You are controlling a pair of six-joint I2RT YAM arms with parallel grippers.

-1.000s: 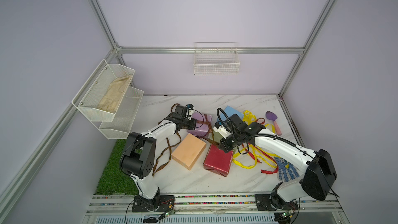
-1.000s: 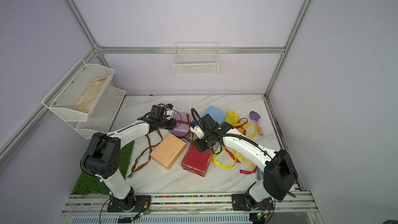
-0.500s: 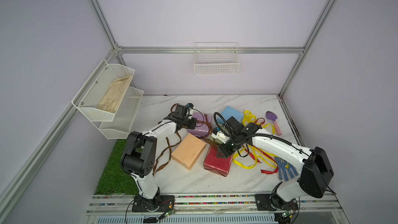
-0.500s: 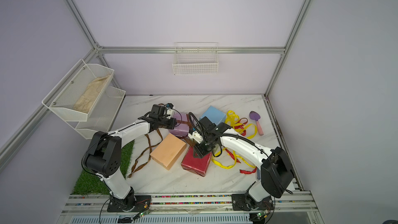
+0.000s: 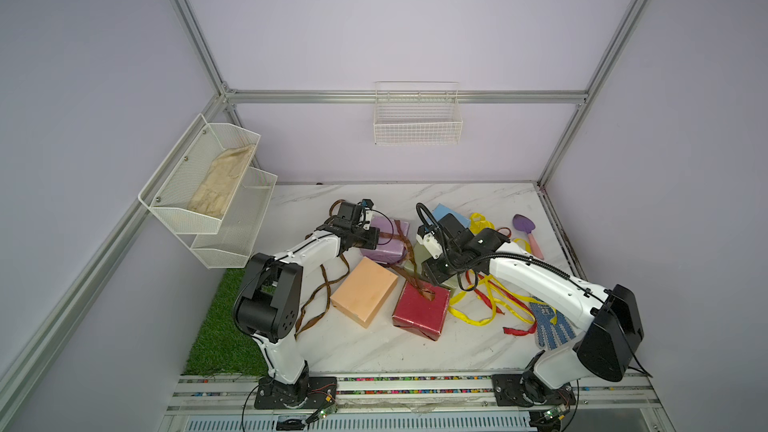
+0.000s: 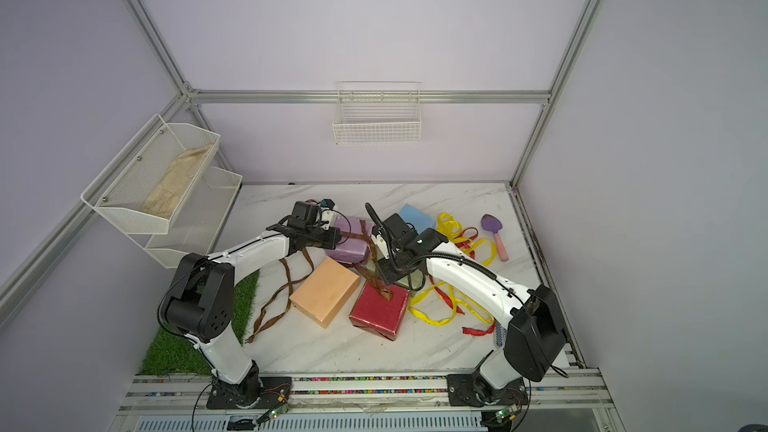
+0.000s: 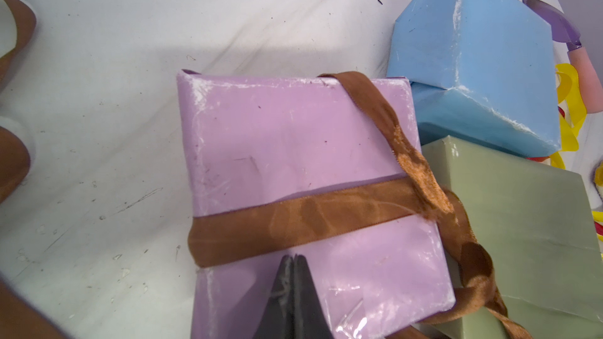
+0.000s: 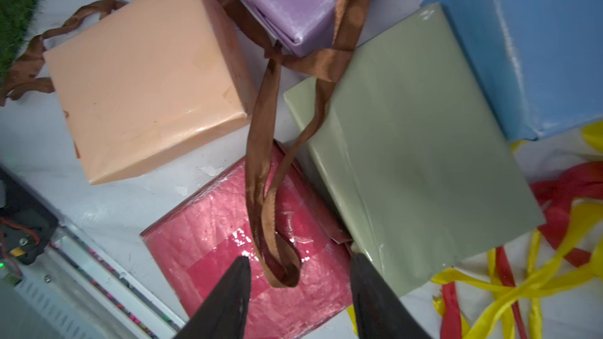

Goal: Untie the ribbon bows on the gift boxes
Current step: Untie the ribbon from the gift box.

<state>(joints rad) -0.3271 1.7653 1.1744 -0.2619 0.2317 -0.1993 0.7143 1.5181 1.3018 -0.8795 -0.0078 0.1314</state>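
A brown ribbon (image 7: 293,223) is wrapped round the lilac gift box (image 7: 310,158), knotted at its corner (image 8: 277,52). Its long loop (image 8: 277,256) trails over the dark red box (image 8: 228,256), lying loose between the fingers of my open right gripper (image 8: 298,262). My left gripper (image 7: 294,257) is shut and empty, with its tips over the lilac box just short of the brown band. The peach box and light blue box (image 7: 473,60) have no ribbon on them. In both top views the arms meet over the boxes.
Loose yellow and red ribbons (image 5: 490,305) lie right of the boxes, with a blue-dotted glove (image 5: 552,326) and a purple trowel (image 5: 525,230). Another brown ribbon (image 5: 320,297) trails toward the grass mat (image 5: 220,326). White wire baskets (image 5: 417,122) (image 5: 208,193) hang on the walls.
My right gripper has opened and let go of the brown ribbon loop, which now rests on the dark red box; the arm moved a little toward the back. The left arm has not moved.
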